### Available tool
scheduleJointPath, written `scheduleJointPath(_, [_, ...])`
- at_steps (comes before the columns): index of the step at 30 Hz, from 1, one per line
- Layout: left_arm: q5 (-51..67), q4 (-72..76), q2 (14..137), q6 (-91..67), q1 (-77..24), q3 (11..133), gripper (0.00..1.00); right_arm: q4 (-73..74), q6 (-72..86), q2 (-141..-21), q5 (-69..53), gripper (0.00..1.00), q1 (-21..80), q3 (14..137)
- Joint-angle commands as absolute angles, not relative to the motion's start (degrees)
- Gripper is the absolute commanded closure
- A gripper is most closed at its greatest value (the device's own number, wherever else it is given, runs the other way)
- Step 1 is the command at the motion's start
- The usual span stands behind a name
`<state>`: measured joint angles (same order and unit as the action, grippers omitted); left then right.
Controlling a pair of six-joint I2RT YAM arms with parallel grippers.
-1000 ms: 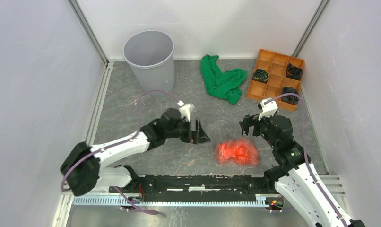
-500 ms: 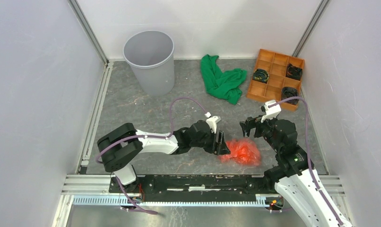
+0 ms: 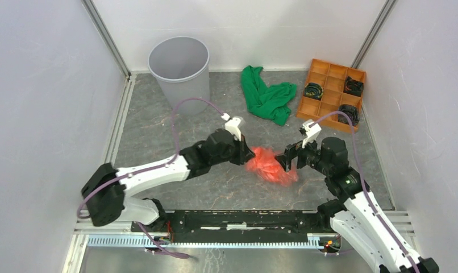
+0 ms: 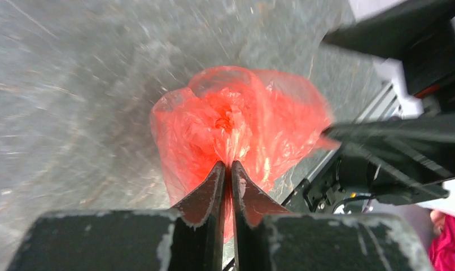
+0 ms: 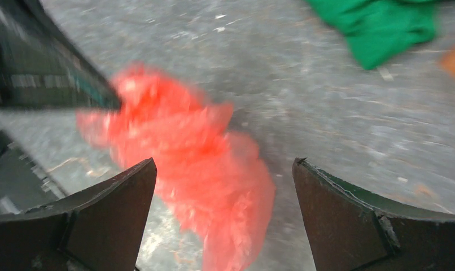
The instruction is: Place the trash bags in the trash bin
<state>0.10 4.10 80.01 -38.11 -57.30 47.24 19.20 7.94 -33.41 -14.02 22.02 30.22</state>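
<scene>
We are pinching the trash bag in the left gripper's near-closed jaws, the right gripper gaping wide beside it; the next move likely calls for lifting the bag toward the trash bin.

place: likely lab | cue: white enclosure walls (aluminium-framed)

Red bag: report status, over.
Left gripper: jaws shut on bag. Right gripper: jaws open, close to bag. Bin back left, nothing in between; cloth off to the side.
</scene>
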Motion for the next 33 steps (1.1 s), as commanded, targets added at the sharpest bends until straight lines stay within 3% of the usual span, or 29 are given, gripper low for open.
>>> scheduleJointPath(1, [-3.99,-4.09,69.73,-32.88,-53.41,48.67,0.87,11.67,11.51,-37.69,-32.56,0.02,21.95,28.03])
scheduleJointPath(5, [-0.52,-6.44,63.08,-33.34,-50.38,47.79,0.91,5.89,15.60,-40.98,-36.51,0.02,23.86,25.43])
scheduleJointPath(15, [5.19,-9.42,56.93,-35.23,-49.50,49.17,0.94,-16.00,23.32,-45.49,-30.99,0.02,28.02,18.72])
scheduleJointPath(22, [10.07,-7.55,57.16,-35.09,-49.48,49.45,0.98,-15.47,15.79,-48.44,-23.61,0.03,32.12,23.82])
scheduleJointPath(27, [8.50,-10.07,57.15,-35.16,-49.48,50.53,0.98,-20.85,17.13,-54.34,-31.93,0.20,33.57,26.21])
scheduleJointPath(33, [9.99,-10.62,57.54,-35.24,-49.48,50.68,0.98,-27.52,18.35,-55.26,-30.83,0.28,34.65,25.23])
